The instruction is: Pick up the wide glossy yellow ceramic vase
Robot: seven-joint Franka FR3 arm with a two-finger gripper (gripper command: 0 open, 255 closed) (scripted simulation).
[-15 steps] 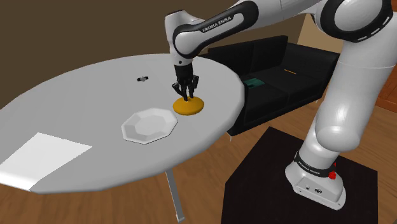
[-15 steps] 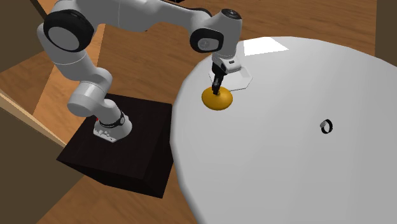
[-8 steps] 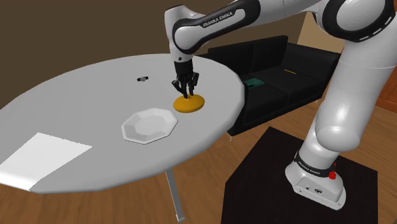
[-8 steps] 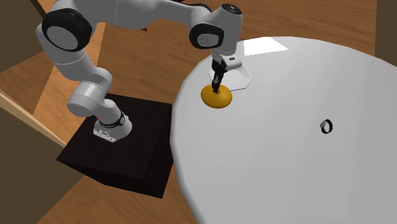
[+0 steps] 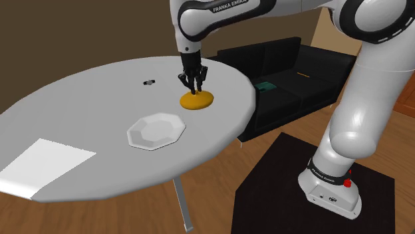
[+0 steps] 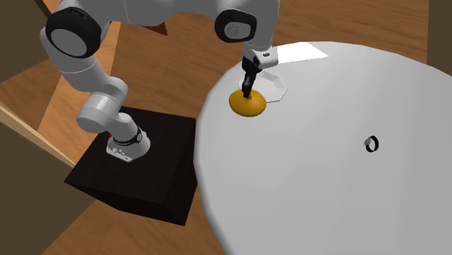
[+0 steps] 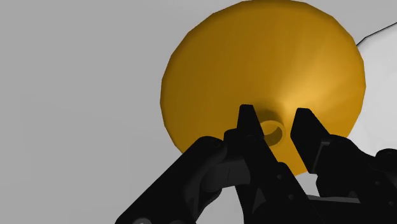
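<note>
The vase [image 5: 197, 100] is wide, flat and glossy orange-yellow with a narrow neck on top. It sits under my gripper [image 5: 195, 85] over the far right part of the round grey table [image 5: 80, 106]. In the wrist view the two black fingers [image 7: 249, 124] clasp the small neck [image 7: 274, 132] from both sides, and the broad body [image 7: 261, 63] spreads out beyond them. In the second exterior view the gripper [image 6: 248, 90] points straight down into the vase [image 6: 248, 106], which looks slightly raised off the tabletop.
A white octagonal plate [image 5: 155, 129] lies close to the vase, toward the shoulder view's lower left. A small dark ring [image 6: 371, 143] rests farther across the table. A white sheet [image 5: 43, 163] covers the near left rim. A black sofa [image 5: 292, 73] stands behind the table's edge.
The gripper has risen with the vase held by its neck, and the vase has moved up and a little away from the plate. The plate and the ring have not moved.
</note>
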